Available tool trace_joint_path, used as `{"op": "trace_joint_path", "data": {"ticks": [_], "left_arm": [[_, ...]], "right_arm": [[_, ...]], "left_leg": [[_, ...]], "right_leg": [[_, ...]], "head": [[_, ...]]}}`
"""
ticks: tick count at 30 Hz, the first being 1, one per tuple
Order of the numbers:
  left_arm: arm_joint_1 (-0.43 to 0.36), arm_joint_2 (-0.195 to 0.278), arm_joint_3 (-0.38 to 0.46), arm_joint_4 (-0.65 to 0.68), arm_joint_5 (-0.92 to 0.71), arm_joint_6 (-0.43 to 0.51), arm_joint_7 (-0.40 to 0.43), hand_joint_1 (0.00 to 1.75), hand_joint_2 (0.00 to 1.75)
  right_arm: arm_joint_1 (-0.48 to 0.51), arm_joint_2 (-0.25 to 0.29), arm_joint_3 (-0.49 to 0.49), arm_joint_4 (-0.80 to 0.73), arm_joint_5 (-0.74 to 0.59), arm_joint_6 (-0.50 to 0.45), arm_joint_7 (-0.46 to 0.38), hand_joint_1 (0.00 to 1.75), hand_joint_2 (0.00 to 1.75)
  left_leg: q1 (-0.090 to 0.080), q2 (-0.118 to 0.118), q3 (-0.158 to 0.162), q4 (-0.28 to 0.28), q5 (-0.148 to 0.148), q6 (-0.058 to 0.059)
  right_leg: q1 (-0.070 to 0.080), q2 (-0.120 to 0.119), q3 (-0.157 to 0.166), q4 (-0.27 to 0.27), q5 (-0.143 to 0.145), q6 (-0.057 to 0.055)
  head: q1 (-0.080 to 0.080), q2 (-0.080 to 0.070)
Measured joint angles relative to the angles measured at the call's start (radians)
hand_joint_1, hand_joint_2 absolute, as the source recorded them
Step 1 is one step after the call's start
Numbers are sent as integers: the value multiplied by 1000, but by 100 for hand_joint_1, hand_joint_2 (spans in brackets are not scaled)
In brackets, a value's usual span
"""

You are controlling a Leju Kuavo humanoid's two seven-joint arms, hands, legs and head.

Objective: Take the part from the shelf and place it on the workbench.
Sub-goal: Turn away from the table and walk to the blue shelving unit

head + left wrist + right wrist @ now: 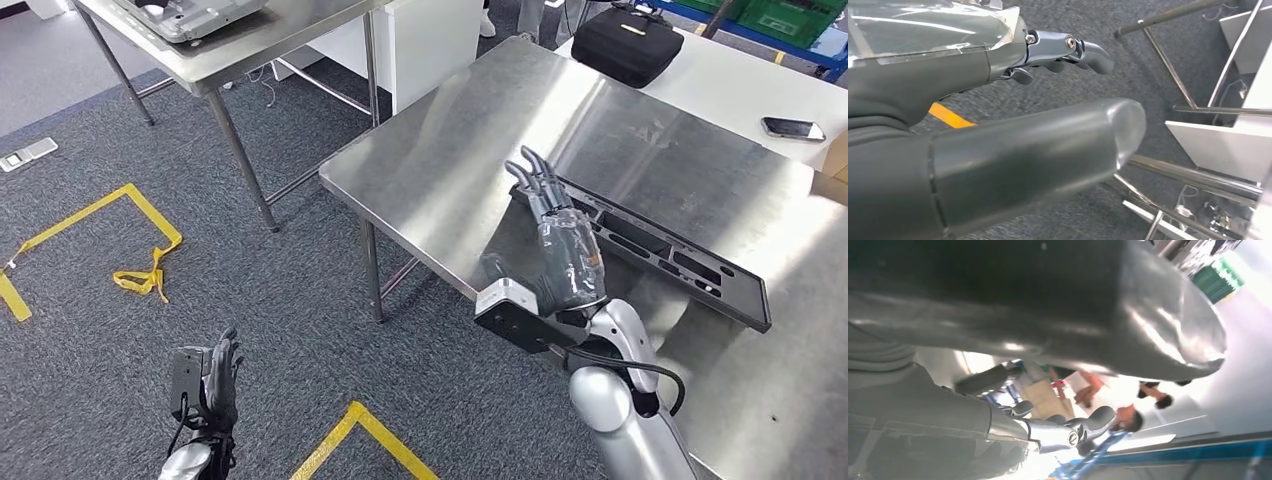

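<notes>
Part (655, 250) flat on the steel surface (450, 170), near its middle. Right hand (562, 245) just beside the part's near end, fingers (535, 178) released and spread, grasping nothing. Left hand (215, 380) low over the floor (120, 300), well apart from the part, fingers released.

A broad bare stretch of the steel workbench (470, 150) lies open at frame centre, left of the right hand (560, 240). The long black part (660, 250) blocks the centre-right; a black case (627, 42) and a phone (793, 128) occupy the upper right. Open carpet surrounds the left hand (215, 385) at lower left.
</notes>
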Motion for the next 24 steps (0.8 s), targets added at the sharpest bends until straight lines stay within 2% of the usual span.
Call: {"op": "trace_joint_path", "data": {"ticks": [2, 3, 4, 5, 6, 7, 8, 9, 10, 11, 12, 13, 14, 15, 16, 17, 18, 19, 21, 22, 23, 24], "left_arm": [[3, 0, 0, -4, 2, 5, 1, 0, 0], [4, 0, 0, -7, 3, 7, 2, 0, 0], [6, -1, 0, -10, 5, 8, 4, 0, 0], [9, -1, 0, -14, 7, 10, 7, 0, 0], [14, -1, 0, -19, 8, 12, 10, 0, 0], [19, -1, 0, -26, 9, 14, 14, 0, 0], [24, -1, 0, -33, 10, 15, 18, 0, 0], [28, -1, 0, -39, 9, 17, 22, 0, 0], [31, -1, 0, -45, 9, 20, 27, 0, 0], [34, -2, 0, -49, 8, 22, 30, 0, 0], [37, -2, 0, -53, 7, 24, 33, 0, 0], [40, -2, 0, -56, 6, 25, 34, 0, 0], [43, -3, 0, -58, 6, 25, 34, 0, 0], [44, -3, 0, -61, 6, 25, 34, 0, 0], [44, -4, 0, -65, 5, 25, 34, 0, 0], [43, -5, 0, -69, 5, 25, 33, 0, 0], [42, -6, 0, -73, 4, 25, 33, 0, 0], [42, -7, 0, -76, 4, 25, 33, 0, 0], [43, -6, 2, -78, 3, 25, 33, 0, 0], [44, -6, 3, -78, 3, 25, 34, 0, 0], [44, -6, 3, -79, 3, 24, 34, 0, 0], [44, -5, 4, -80, 3, 23, 34, 0, 0]], "right_arm": [[-2, -4, -24, 0, -18, -3, 0, 0, 0], [-3, -7, -34, 0, -23, -6, 0, 0, 0], [-3, -9, -44, 0, -28, -9, 1, 0, 0], [-2, -12, -52, 1, -33, -14, 3, 0, 0], [-2, -15, -61, 3, -37, -19, 7, 0, 0], [-3, -18, -70, 6, -43, -25, 13, 0, 0], [-3, -21, -79, 11, -48, -29, 18, 0, 0], [-4, -23, -87, 17, -53, -32, 23, 0, 0], [-4, -25, -95, 22, -58, -35, 26, 0, 0], [-2, -27, -102, 28, -60, -36, 28, 0, 0], [-1, -29, -107, 34, -62, -36, 29, 0, 0], [1, -31, -111, 39, -62, -36, 30, 0, 0], [2, -32, -115, 43, -62, -37, 30, 0, 0], [3, -34, -118, 46, -63, -37, 30, 0, 0], [3, -35, -121, 48, -63, -38, 30, 0, 0], [2, -37, -124, 50, -63, -39, 30, 0, 0], [2, -38, -126, 51, -63, -39, 30, 0, 0], [1, -40, -128, 52, -63, -40, 30, 0, 0], [3, -42, -129, 56, -63, -41, 31, 0, 0], [4, -43, -130, 58, -64, -41, 32, 0, 0], [5, -45, -130, 61, -66, -42, 33, 0, 0], [6, -48, -132, 63, -67, -43, 35, 0, 0]], "left_leg": [[-2, 0, -15, 0, 19, -5], [-3, 0, -18, -2, 29, -9], [-2, 0, -20, -5, 39, -15], [-2, -1, -21, -10, 50, -22], [-1, -4, -23, -12, 54, -27], [1, -6, -29, -5, 42, -33], [2, -7, -39, 18, 11, -40], [6, -7, -53, 61, -37, -47], [9, -6, -71, 121, -90, -55], [14, -4, -87, 189, -130, -64], [19, -2, -97, 246, -147, -71], [25, 0, -94, 277, -140, -78], [31, 4, -73, 274, -117, -85], [38, 15, -34, 235, -91, -93], [43, 37, 18, 169, -83, -102], [42, 55, 66, 104, -85, -104], [39, 68, 98, 53, -95, -102], [33, 71, 111, 24, -105, -93], [25, 49, 98, 14, -92, -62], [22, 40, 89, 12, -81, -47], [21, 31, 78, 9, -69, -34], [21, 21, 64, 7, -54, -23]], "right_leg": [[13, 0, 107, -150, 10, -12], [18, 1, 137, -201, 6, -21], [23, 1, 151, -229, 2, -30], [25, -1, 150, -237, 8, -35], [20, -3, 144, -241, 19, -41], [15, -8, 140, -245, 31, -48], [9, -13, 134, -250, 45, -55], [3, -20, 125, -252, 59, -61], [4, -26, 113, -252, 71, -64], [4, -34, 98, -251, 83, -65], [4, -42, 83, -250, 93, -63], [3, -51, 68, -248, 103, -59], [0, -61, 53, -244, 112, -53], [-2, -70, 39, -238, 118, -48], [-3, -80, 25, -229, 123, -43], [-3, -89, 13, -219, 127, -38], [-1, -98, 5, -211, 131, -32], [0, -108, -1, -206, 136, -25], [-3, -124, -5, -206, 147, -7], [-7, -113, -10, -200, 140, -1], [-9, -91, -21, -181, 118, 0], [-10, -60, -37, -141, 81, -5]], "head": [[-1, 0], [-1, 0], [0, 0], [0, 0], [2, 0], [2, 0], [1, 0], [0, 0], [-1, 0], [-2, 0], [-2, 0], [-3, 0], [-3, 0], [-3, 0], [-3, 0], [-4, 0], [-3, 0], [-2, 0], [1, 0], [2, 0], [2, 0], [4, 0]]}}
